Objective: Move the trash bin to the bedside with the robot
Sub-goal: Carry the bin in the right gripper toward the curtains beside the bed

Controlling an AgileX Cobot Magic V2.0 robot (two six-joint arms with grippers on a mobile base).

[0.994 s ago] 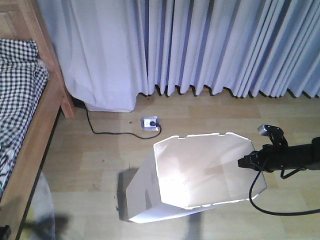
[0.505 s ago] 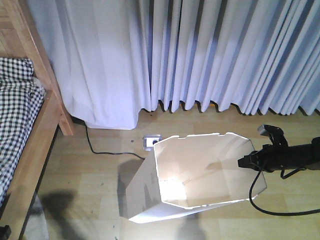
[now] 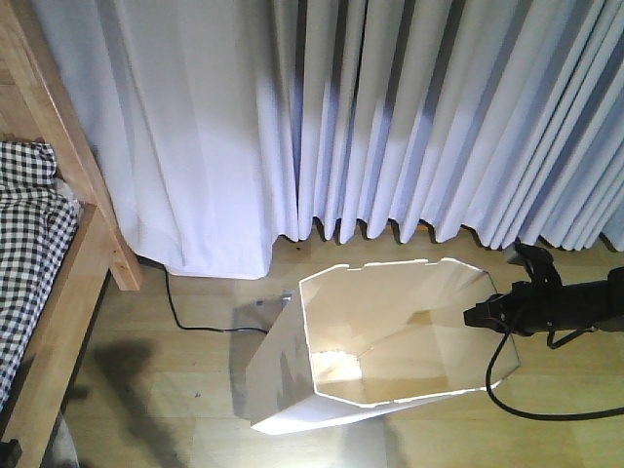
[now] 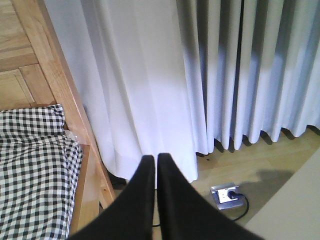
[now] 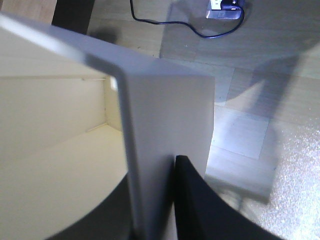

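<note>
Right pincer point(image 3: 485, 316) clamped on the right rim wall of the trash bin point(image 3: 283, 370); wall sits between the jaws, one finger inside, one outside. Bin extends left of this pincer over the wood floor point(image 3: 166, 390), mouth open upward. Bed frame point(image 3: 83, 263) with checked bedding point(image 3: 24, 234) well apart, far left of the pincer, beyond the bin. Left pincer point(image 4: 154, 161) narrow, tips touching, holding nothing; curtain point(image 4: 150, 75) ahead of it

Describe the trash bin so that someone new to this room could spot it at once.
Find the pale curtains across the back wall; just before them, to the right of the bed frame in the front view, is the trash bin. It is the only white, open-topped container with a cut-corner rim and cream inside, and the right gripper clamps its rim.
</note>
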